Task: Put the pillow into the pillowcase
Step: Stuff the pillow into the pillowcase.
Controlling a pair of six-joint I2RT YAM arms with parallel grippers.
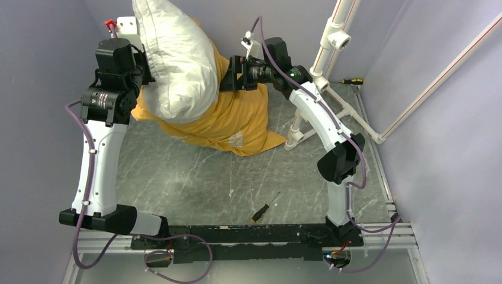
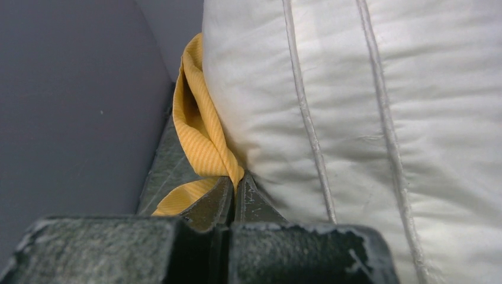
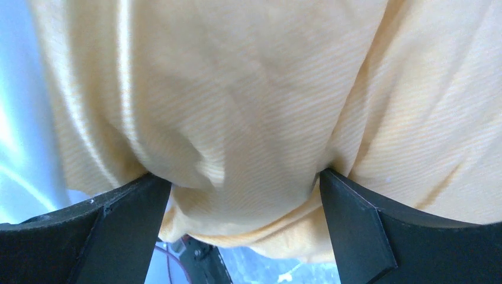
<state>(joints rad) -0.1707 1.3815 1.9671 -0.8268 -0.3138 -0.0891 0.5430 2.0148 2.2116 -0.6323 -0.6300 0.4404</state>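
Yellow-orange pillowcase (image 1: 237,115) bunches round the lower end of the white pillow (image 1: 177,65) at upper centre of the top view. Most of the pillow is still out. The left gripper (image 2: 235,192) pinches the case's edge; the right gripper (image 3: 241,177) stands spread against cloth. The case's pale tag (image 1: 235,139) is unreadable.

The top external camera looks down from above and behind the arm bases (image 1: 340,228) across the whole desk (image 1: 195,183). Both wrist cameras sit very close: left faces pillow (image 2: 355,118) and pillowcase (image 2: 201,136), right only pillowcase, both visible overhead.
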